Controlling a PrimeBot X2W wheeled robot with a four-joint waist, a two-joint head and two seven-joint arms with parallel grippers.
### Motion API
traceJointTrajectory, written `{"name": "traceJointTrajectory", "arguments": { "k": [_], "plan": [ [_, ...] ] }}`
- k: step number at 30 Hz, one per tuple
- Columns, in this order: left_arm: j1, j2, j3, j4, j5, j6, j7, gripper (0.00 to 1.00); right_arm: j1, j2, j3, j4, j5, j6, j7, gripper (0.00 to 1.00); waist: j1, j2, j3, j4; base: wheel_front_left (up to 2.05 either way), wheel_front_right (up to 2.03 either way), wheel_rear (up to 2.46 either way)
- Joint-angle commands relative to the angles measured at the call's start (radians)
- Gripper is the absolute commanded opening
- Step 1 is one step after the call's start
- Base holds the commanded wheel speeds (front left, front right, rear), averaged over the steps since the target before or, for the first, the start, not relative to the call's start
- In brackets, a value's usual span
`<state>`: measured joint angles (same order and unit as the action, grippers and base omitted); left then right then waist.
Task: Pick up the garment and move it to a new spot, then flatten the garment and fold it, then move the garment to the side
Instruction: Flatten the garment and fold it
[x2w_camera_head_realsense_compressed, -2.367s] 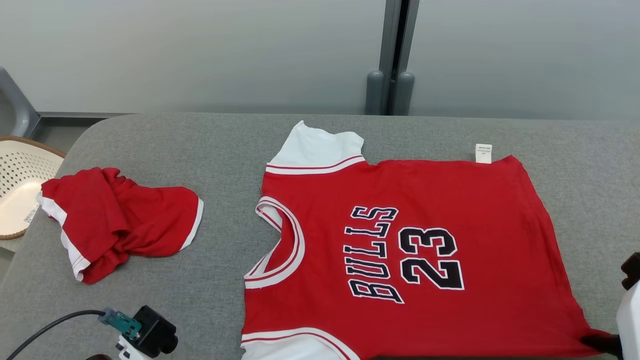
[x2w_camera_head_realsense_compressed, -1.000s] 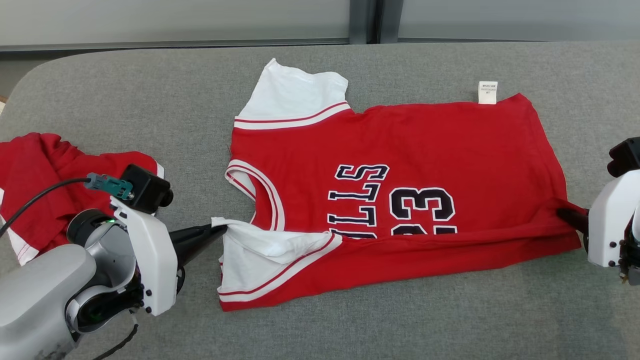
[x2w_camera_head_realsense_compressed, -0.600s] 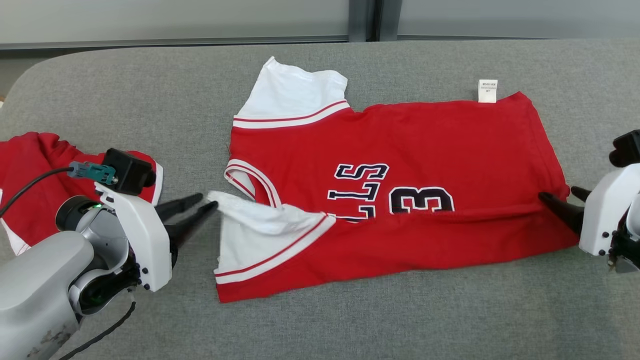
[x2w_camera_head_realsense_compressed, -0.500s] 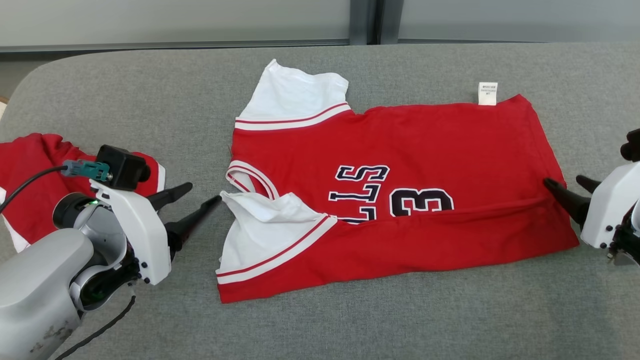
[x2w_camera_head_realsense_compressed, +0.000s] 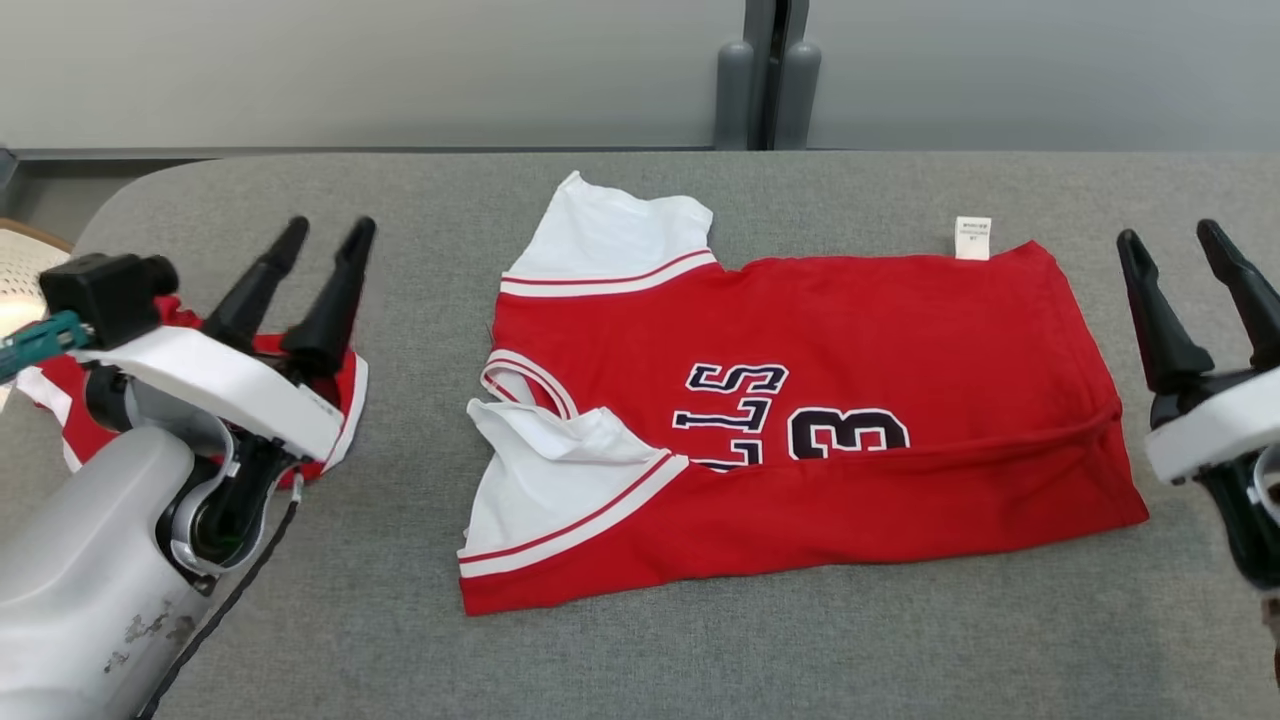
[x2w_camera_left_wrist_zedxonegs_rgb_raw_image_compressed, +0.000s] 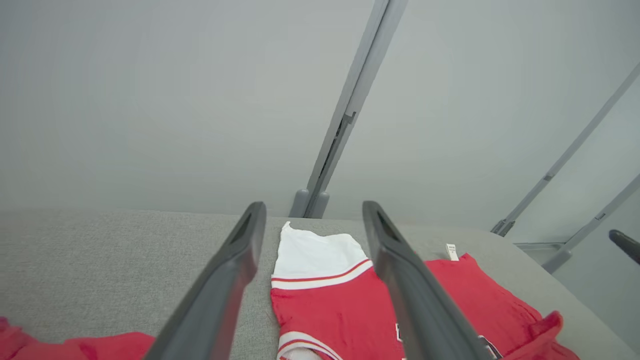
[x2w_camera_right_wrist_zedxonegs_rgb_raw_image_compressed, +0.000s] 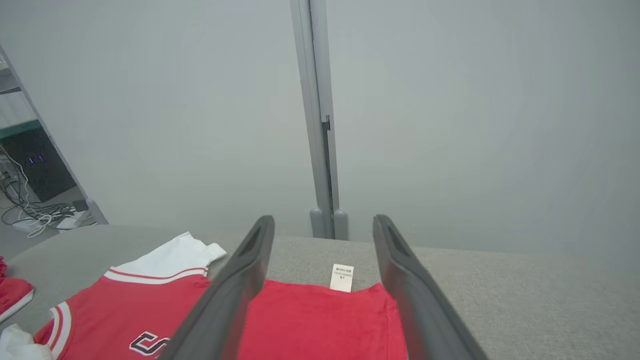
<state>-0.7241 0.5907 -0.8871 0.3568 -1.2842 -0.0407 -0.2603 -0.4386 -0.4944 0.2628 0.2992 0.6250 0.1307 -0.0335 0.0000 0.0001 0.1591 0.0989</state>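
Basket (x2w_camera_head_realsense_compressed: 18, 262), pale, at the far left edge, partly cut off.

Left gripper (x2w_camera_head_realsense_compressed: 331, 225): raised above the table (x2w_camera_head_realsense_compressed: 400, 650), jaws spread wide, holding nothing, well apart from the jersey.

Red cloth (x2w_camera_head_realsense_compressed: 345, 385): a second item with white trim, crumpled under the left arm. Judged no part of the present fold.

Jersey (x2w_camera_head_realsense_compressed: 800, 330): red with dark lettering, lying mid-table with its neck to the left and hem to the right.
- Far sleeve (x2w_camera_head_realsense_compressed: 620, 235), white, lies flat.
- Near sleeve (x2w_camera_head_realsense_compressed: 545, 470), white, is turned in over the neck opening and a little rumpled.
- The near long edge is folded up over the lower half of the lettering, so one lengthwise fold looks done.
- Label (x2w_camera_head_realsense_compressed: 970, 238), white, sticks out at the far hem corner.

Handling, judged: light, limp knit with no stiffness. It will sag and crease between holds and likely drag on the felt-like table. Not fragile.

Hold, judged: pinch the far edge at two points, one by the far sleeve seam and one by the label corner, and carry both together.

Right gripper (x2w_camera_head_realsense_compressed: 1168, 235): raised just beyond the hem, jaws wide, empty.
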Motion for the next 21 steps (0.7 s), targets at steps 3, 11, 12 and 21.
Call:
{"name": "traceJointTrajectory", "arguments": {
  "k": [3,11,12,21],
  "plan": [
    [0.075,-0.05,0.187,-0.049,0.155,0.06,-0.006,1.0,0.047,0.026,-0.014,0.014,-0.07,0.0,-0.142,1.0,0.0,-0.0001,-0.016,0.011,0.0,0.0,0.0],
    [0.378,-0.312,0.539,-0.174,0.504,0.059,-0.004,1.0,0.162,0.176,-0.162,-0.02,-0.264,0.0,-0.233,1.0,0.0,-0.0001,-0.028,0.02,0.0,0.0,0.0],
    [0.406,-0.338,0.562,-0.172,0.54,0.049,-0.004,1.0,0.183,0.197,-0.181,-0.041,-0.288,0.0,-0.233,1.0,0.0,-0.0001,-0.03,0.022,0.0,0.0,0.0],
    [0.583,-0.514,0.686,-0.077,0.784,-0.017,-0.004,1.0,0.328,0.348,-0.269,-0.134,-0.389,0.0,-0.233,1.0,0.0,-0.0001,-0.024,0.019,0.0,0.0,0.0]
  ]
}}
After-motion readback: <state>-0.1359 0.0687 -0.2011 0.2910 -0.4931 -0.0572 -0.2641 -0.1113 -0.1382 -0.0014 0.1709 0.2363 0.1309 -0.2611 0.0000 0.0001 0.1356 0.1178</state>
